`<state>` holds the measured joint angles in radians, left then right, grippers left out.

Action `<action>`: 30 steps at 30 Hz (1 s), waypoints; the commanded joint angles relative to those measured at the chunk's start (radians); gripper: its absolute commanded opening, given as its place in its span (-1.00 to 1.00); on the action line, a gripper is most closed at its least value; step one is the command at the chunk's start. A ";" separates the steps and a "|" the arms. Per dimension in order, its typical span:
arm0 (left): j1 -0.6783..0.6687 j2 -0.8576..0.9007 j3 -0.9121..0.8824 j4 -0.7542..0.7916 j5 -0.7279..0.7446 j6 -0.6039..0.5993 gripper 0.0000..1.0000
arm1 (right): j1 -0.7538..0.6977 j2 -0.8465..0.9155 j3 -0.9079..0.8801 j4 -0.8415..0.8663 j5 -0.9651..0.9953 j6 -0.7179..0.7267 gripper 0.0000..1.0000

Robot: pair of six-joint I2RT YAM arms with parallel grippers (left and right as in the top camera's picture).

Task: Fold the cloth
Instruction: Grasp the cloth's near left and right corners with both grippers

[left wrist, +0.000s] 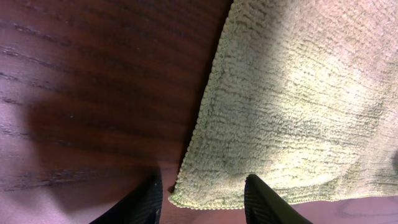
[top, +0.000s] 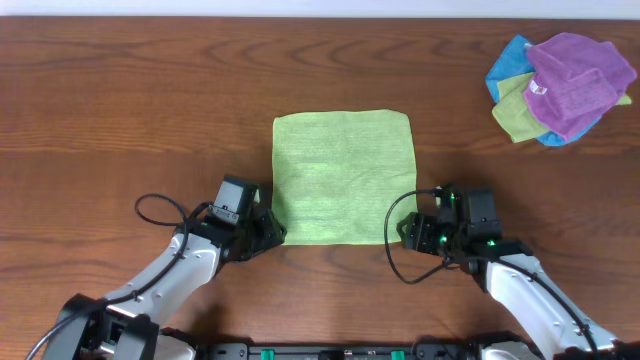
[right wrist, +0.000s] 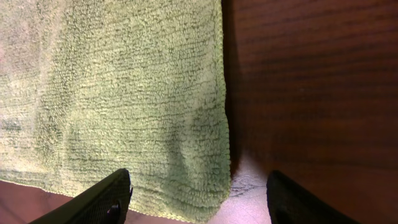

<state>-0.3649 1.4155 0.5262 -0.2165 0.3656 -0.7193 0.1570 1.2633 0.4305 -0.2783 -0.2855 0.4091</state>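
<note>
A light green square cloth (top: 343, 176) lies flat on the wooden table in the middle. My left gripper (top: 272, 232) is open at the cloth's near left corner; in the left wrist view its fingers (left wrist: 202, 202) straddle that corner of the cloth (left wrist: 298, 106). My right gripper (top: 405, 232) is open at the near right corner; in the right wrist view its fingers (right wrist: 199, 202) straddle that corner of the cloth (right wrist: 124, 93). Neither gripper holds the cloth.
A pile of cloths, purple (top: 575, 80), blue and green, lies at the far right of the table (top: 120, 110). Black cables loop beside both arms near the front edge.
</note>
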 commanded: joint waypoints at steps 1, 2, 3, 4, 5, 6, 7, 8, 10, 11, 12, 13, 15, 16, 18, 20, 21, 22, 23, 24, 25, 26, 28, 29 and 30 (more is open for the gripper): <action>0.003 0.050 -0.053 -0.030 -0.106 -0.014 -0.11 | -0.008 0.007 -0.008 0.002 -0.010 0.005 0.41; 0.003 0.050 -0.053 -0.030 -0.106 -0.015 -0.17 | -0.008 0.007 -0.008 0.002 -0.010 0.005 0.41; 0.003 0.050 -0.053 -0.030 -0.106 -0.015 -0.17 | -0.008 0.007 -0.008 0.003 -0.010 0.005 0.41; 0.003 0.050 -0.053 -0.030 -0.106 -0.014 -0.13 | -0.008 0.007 -0.008 0.002 -0.010 0.005 0.41; -0.002 0.051 -0.053 -0.031 -0.106 -0.015 -0.08 | -0.008 0.007 -0.008 0.002 -0.010 0.005 0.41; -0.007 0.051 -0.053 -0.031 -0.106 -0.015 -0.08 | -0.008 0.007 -0.008 0.002 -0.010 0.005 0.41; -0.016 0.051 -0.053 -0.028 -0.108 -0.019 -0.08 | -0.008 0.007 -0.008 0.003 -0.010 0.005 0.41; -0.026 0.051 -0.053 -0.023 -0.112 -0.023 -0.08 | -0.008 0.007 -0.008 0.003 -0.010 0.005 0.41; -0.051 0.051 -0.053 -0.003 -0.115 -0.025 -0.08 | -0.008 0.007 -0.008 0.003 -0.010 0.005 0.41; -0.064 0.051 -0.053 0.005 -0.124 -0.042 -0.08 | -0.008 0.007 -0.008 0.003 -0.010 0.005 0.42; -0.074 0.051 -0.053 0.011 -0.138 -0.056 -0.08 | -0.008 0.007 -0.008 0.003 -0.010 0.005 0.42; -0.081 0.051 -0.053 0.017 -0.147 -0.068 -0.08 | -0.008 0.007 -0.008 0.003 -0.010 0.005 0.43; -0.088 0.053 -0.053 0.027 -0.150 -0.074 -0.08 | -0.008 0.007 -0.008 0.003 -0.010 0.005 0.43; -0.088 0.053 -0.053 0.026 -0.153 -0.074 -0.08 | -0.008 0.007 -0.008 0.003 -0.010 0.005 0.43; -0.088 0.057 -0.053 0.026 -0.159 -0.073 -0.10 | -0.008 0.007 -0.008 0.002 -0.010 0.005 0.42; -0.088 0.066 -0.053 0.026 -0.159 -0.074 -0.41 | -0.008 0.007 -0.008 0.002 -0.010 0.005 0.40; -0.088 0.072 -0.053 0.026 -0.159 -0.074 -0.48 | -0.008 0.007 -0.008 0.002 -0.010 0.005 0.40; -0.088 0.079 -0.053 0.026 -0.159 -0.074 -0.51 | -0.008 0.007 -0.008 0.002 -0.010 0.005 0.39; -0.088 0.086 -0.053 0.026 -0.159 -0.075 -0.55 | -0.008 0.007 -0.008 0.002 -0.010 0.005 0.39; -0.088 0.093 -0.053 0.026 -0.159 -0.075 -0.57 | -0.008 0.007 -0.008 0.002 -0.010 0.005 0.39; -0.088 0.098 -0.053 0.025 -0.157 -0.075 -0.60 | -0.008 0.007 -0.008 0.002 -0.010 0.005 0.38; -0.088 0.101 -0.053 0.024 -0.156 -0.075 -0.62 | -0.008 0.007 -0.008 0.002 -0.010 0.005 0.39; -0.088 0.101 -0.053 0.019 -0.156 -0.075 -0.76 | -0.008 0.007 -0.008 0.002 -0.010 0.005 0.38; -0.088 0.101 -0.053 0.018 -0.156 -0.075 -0.79 | -0.008 0.007 -0.008 0.002 -0.010 0.005 0.38; -0.088 0.101 -0.053 0.018 -0.156 -0.075 -0.80 | -0.008 0.007 -0.008 0.002 -0.010 0.005 0.37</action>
<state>-0.4469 1.4513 0.5301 -0.1589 0.2466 -0.7895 0.1570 1.2633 0.4305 -0.2764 -0.2916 0.4091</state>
